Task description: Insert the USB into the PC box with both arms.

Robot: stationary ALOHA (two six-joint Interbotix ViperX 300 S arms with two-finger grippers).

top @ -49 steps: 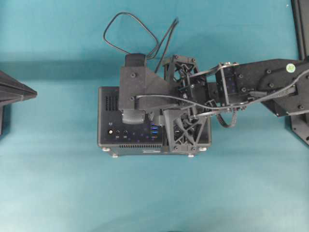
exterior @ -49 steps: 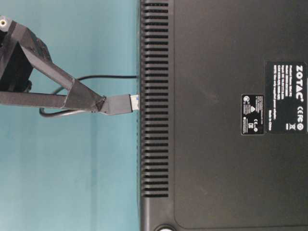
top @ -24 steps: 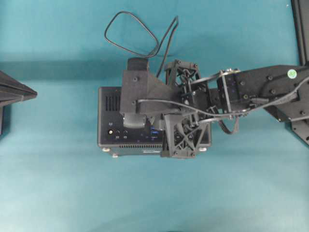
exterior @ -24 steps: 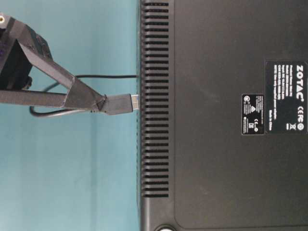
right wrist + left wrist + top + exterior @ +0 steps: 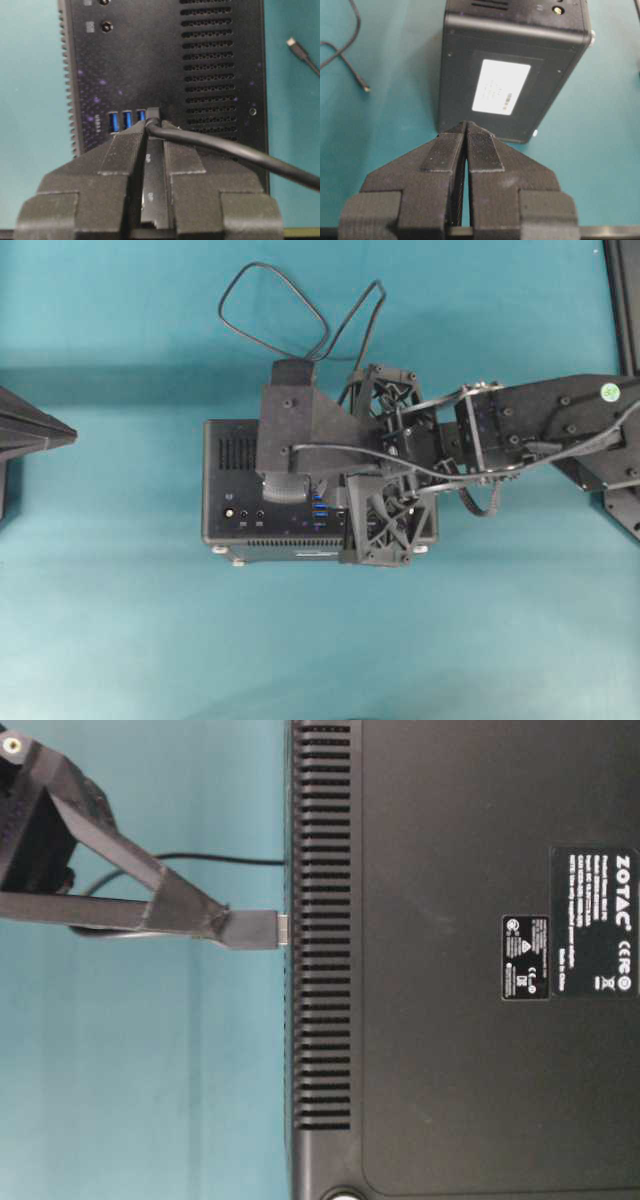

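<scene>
The PC box [image 5: 225,502] stands on the teal table with its port face up. My right gripper [image 5: 152,127] is shut on the USB [image 5: 153,113], whose cable [image 5: 225,148] trails off to the right. The plug's front end meets the box at the row of blue ports [image 5: 124,121]. From table level the USB [image 5: 252,930] lies level, with its metal tip touching the box's port face [image 5: 290,925]. My left gripper [image 5: 466,126] is shut and holds nothing. It points at the labelled side of the box [image 5: 510,45] from the left and stands apart from it.
The black cable loops [image 5: 270,305] on the table behind the box. Its slim tip [image 5: 366,89] lies loose on the table, to the left in the left wrist view. My right arm [image 5: 540,425] reaches in from the right over the box.
My right gripper has barely moved with the USB. The plug's metal end now shows shorter against the box, with its blue insert hidden. The left gripper has not moved.
</scene>
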